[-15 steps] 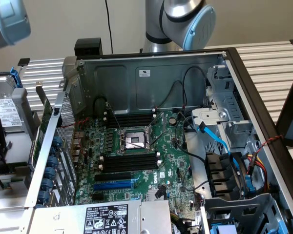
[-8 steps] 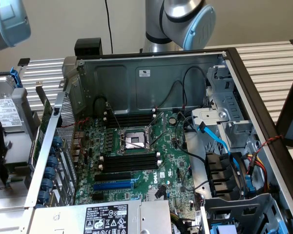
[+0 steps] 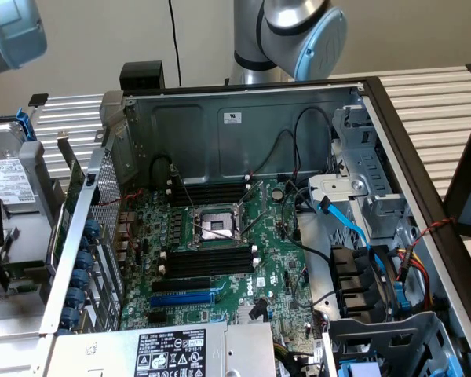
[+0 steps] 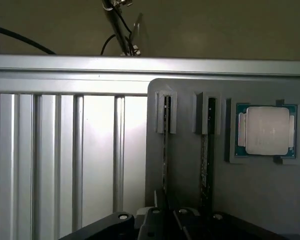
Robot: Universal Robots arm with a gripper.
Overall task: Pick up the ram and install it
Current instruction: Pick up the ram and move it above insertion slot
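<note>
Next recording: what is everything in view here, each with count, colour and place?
computer case: one, grey metal, open, on the table
motherboard: one, green, inside the case
memory slots: two groups, black, flanking the socket
processor socket: one, silver, mid-board
expansion slot: one, blue, beside the nearer slot group
power supply: one, silver, labelled, case's near end
blue cable: one, at the exterior view's right
holder tray: one, grey, on the table
ram sticks: two, dark, edge-on, standing in tray slots
processor chip: one, silver on green, in a tray recess
table: one, silver, slatted
arm: one, grey with blue caps, behind the case
pincer: one, black, by the sticks' camera-side ends
</note>
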